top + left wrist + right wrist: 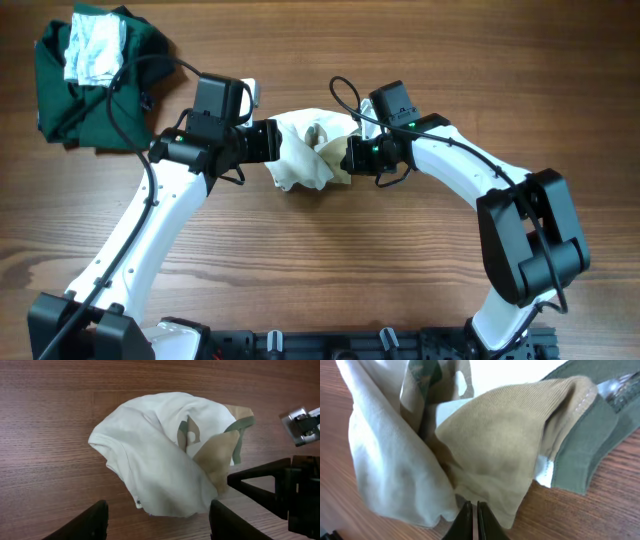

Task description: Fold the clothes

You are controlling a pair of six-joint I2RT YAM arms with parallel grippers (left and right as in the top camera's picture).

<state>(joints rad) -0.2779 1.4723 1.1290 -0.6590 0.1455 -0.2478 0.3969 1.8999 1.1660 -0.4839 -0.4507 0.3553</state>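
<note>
From my seat the table point(400, 290) reads as brown wood, smooth, with a low sheen and clear grain. The clothes point(305, 150) are soft matt cream cloth, wrinkled; their tan part point(510, 450) is a finely ribbed knit, the green trim point(580, 455) a smoother weave. At ten o'clock the dark green garment point(80, 100) looks like matt fabric too. I see glossy white plastic on the left arm point(150, 240) and right arm point(455, 165), and matt black on the right gripper point(474, 517)

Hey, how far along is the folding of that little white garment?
Nothing looks folded yet: the garment lies bunched up. In hand: the right gripper is shut but empty just above its tan part, and the left gripper is open at its other side. Left: spreading it flat and every fold.
</note>
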